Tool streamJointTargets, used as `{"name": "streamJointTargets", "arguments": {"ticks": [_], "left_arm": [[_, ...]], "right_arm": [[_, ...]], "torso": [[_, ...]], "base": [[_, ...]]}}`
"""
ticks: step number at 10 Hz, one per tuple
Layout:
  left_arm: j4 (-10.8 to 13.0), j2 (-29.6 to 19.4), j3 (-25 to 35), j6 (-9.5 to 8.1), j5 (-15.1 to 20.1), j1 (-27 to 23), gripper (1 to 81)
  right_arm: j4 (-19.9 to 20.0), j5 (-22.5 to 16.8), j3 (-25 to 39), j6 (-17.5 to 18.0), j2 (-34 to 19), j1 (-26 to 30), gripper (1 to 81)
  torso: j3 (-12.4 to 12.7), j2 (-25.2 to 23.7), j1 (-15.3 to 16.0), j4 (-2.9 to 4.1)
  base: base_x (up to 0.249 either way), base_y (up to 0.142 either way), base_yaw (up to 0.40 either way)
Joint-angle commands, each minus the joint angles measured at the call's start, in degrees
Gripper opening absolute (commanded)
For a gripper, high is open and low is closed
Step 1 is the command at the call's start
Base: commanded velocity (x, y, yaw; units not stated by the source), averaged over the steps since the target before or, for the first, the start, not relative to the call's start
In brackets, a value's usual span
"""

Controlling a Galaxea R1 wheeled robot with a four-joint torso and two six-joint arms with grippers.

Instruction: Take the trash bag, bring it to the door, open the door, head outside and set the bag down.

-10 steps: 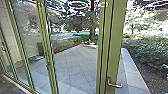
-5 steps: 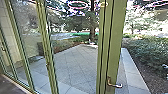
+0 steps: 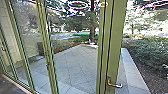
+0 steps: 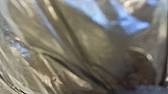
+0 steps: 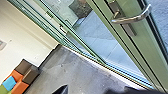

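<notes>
By the green door (image 3: pixel 115 45), left wrist close to the bag (image 4: pixel 97 45), right wrist tilted, I cannot tell either end effector's opening or hold.

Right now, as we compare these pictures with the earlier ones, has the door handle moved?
No. In the head view, the door handle sits at the same spot and angle on the green door frame.

right wrist: tilted, on a slant
black, wedge-tipped right gripper (image 5: pixel 85 90): near its camera, opening unclear
</notes>
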Motion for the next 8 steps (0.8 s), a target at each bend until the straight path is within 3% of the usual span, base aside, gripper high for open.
{"name": "streamJointTargets", "arguments": {"ticks": [1, 3, 8], "left_arm": [[0.1, -0.6, 0.5, 0.35, 2.7, -3.4, 1.0], [0.0, -0.6, 0.5, 0.35, 2.7, -3.3, 1.0], [-0.4, -0.4, -0.6, 0.35, 2.7, -3.4, 1.0]], "right_arm": [[6.4, -11.0, -2.5, 7.4, -3.5, 14.1, 81.1], [6.1, -13.7, -4.4, 11.7, -2.0, 17.0, 81.1], [5.9, -15.6, -10.4, 20.3, 3.8, 20.1, 81.1]], "torso": [[0.0, 0.0, 0.0, 0.00], [0.0, 0.0, 0.0, 0.00], [0.0, 0.0, 0.0, 0.00]], "base": [[0.000, 0.000, 0.000], [0.000, 0.000, 0.000], [0.000, 0.000, 0.000]]}}
